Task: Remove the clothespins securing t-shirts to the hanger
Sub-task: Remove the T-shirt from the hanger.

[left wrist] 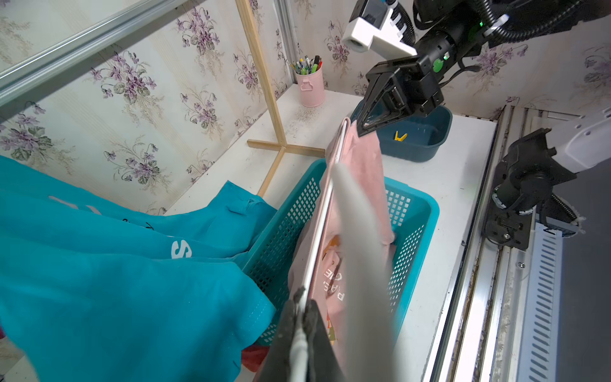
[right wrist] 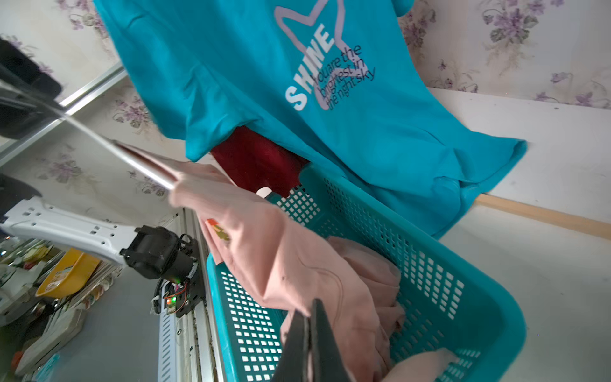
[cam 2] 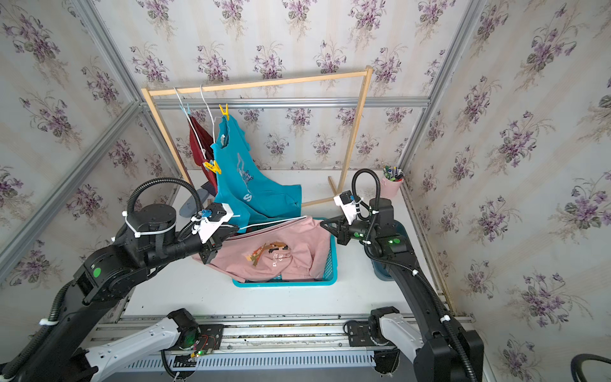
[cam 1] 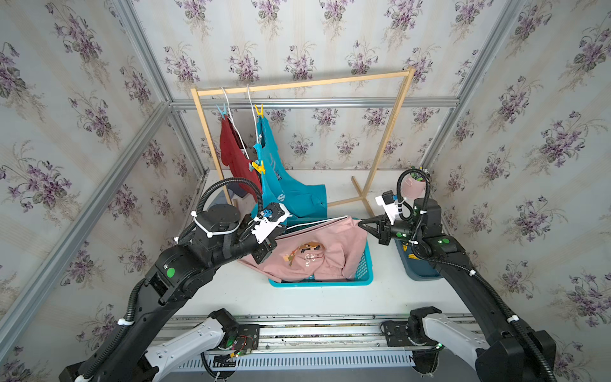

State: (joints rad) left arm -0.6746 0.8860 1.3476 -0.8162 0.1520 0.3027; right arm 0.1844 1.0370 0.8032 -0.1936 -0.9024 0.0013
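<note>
One thin white hanger [left wrist: 317, 231] is pinched by the left hand [left wrist: 301, 297]. The right hand [right wrist: 309, 307] is shut, its tip pinching the soft pink tee [cam 1: 337, 238].

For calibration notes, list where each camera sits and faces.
Top views: high over the arms' bases, looking down at the rack and basket; left arm and right arm show.
Left wrist: rides that arm, looks past the left fingers, shut on the hanger, toward the right arm.
Right wrist: rides that arm, looks past the right fingers, shut on the pink shirt, toward the turquoise shirt.
Shared: every view shows the basket.
</note>
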